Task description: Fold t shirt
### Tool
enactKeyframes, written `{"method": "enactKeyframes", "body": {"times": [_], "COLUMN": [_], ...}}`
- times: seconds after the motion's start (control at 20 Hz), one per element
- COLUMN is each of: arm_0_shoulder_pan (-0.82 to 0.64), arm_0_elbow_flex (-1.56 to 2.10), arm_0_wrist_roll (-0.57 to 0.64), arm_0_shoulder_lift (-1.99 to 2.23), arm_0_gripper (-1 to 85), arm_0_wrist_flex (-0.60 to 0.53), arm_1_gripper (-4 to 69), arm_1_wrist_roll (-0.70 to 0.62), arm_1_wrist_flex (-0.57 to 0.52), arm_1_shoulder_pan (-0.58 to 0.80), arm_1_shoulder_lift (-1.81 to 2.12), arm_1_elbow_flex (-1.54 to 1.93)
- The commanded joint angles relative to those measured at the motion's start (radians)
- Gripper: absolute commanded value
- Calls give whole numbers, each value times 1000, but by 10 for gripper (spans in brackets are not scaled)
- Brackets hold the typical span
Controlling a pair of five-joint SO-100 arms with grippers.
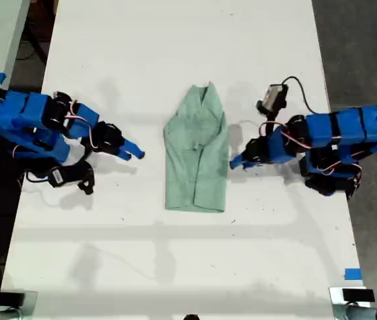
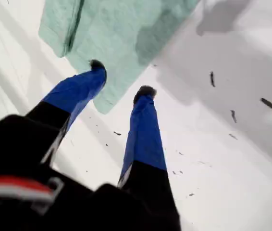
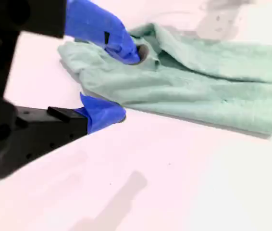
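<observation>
1. White table [image 1: 175,40]: fills most of the exterior view and carries everything below
2. Two blue arms: one arm [image 1: 35,120] comes in from the exterior view's left and the other arm [image 1: 342,133] from the exterior view's right. Both point inward at the cloth. I cannot tell from the wrist views which is first and which is second
3. The t shirt [image 1: 196,157]: pale mint green, lying flat mid-table between the two arms as a narrow folded strip. Its pointed collar end is toward the exterior view's top and its square end toward the bottom. The tip of the exterior view's right arm sits just beside its edge, while the left arm's tip is apart from it
4. My first gripper [image 2: 121,79]: jaws apart and holding nothing, with a corner of the shirt just ahead of the tips
5. My second gripper [image 3: 126,84]: jaws spread wide and holding nothing, with one finger over the shirt's rumpled end and the other over bare table
6. Blue tape [image 1: 352,274]: a small piece near the table's edge, at the exterior view's lower right
</observation>
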Motion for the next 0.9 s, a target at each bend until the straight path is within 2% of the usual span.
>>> {"method": "enactKeyframes", "body": {"times": [0.0, 0.2, 0.4, 0.55, 0.6, 0.7, 0.75, 0.8, 0.85], "arm_0_shoulder_pan": [114, 166, 161, 149, 143, 137, 138, 143, 146], "arm_0_elbow_flex": [-416, -793, -1200, -1239, -1241, -1241, -1241, -1244, -1244], "arm_0_wrist_roll": [-44, -60, -52, -58, -54, -60, -54, -54, -55], "arm_0_shoulder_lift": [-500, -957, -1310, -1345, -1353, -1371, -1376, -1378, -1379], "arm_0_gripper": [193, 194, 206, 201, 175, -1, -1, -1, -1], "arm_0_wrist_flex": [12, 54, 219, 199, 190, 187, 176, 172, 169], "arm_1_gripper": [193, 197, 197, 200, 201, 204, 203, 65, -5], "arm_1_wrist_roll": [28, 89, 143, 166, 173, 193, 201, 196, 179], "arm_1_wrist_flex": [-26, 100, 164, 201, 204, 201, 184, 152, 109], "arm_1_shoulder_pan": [-117, -193, -241, -249, -253, -261, -261, -259, -259], "arm_1_shoulder_lift": [-443, -733, -776, -773, -782, -821, -850, -881, -920], "arm_1_elbow_flex": [-367, -660, -715, -715, -715, -715, -712, -707, -706]}}
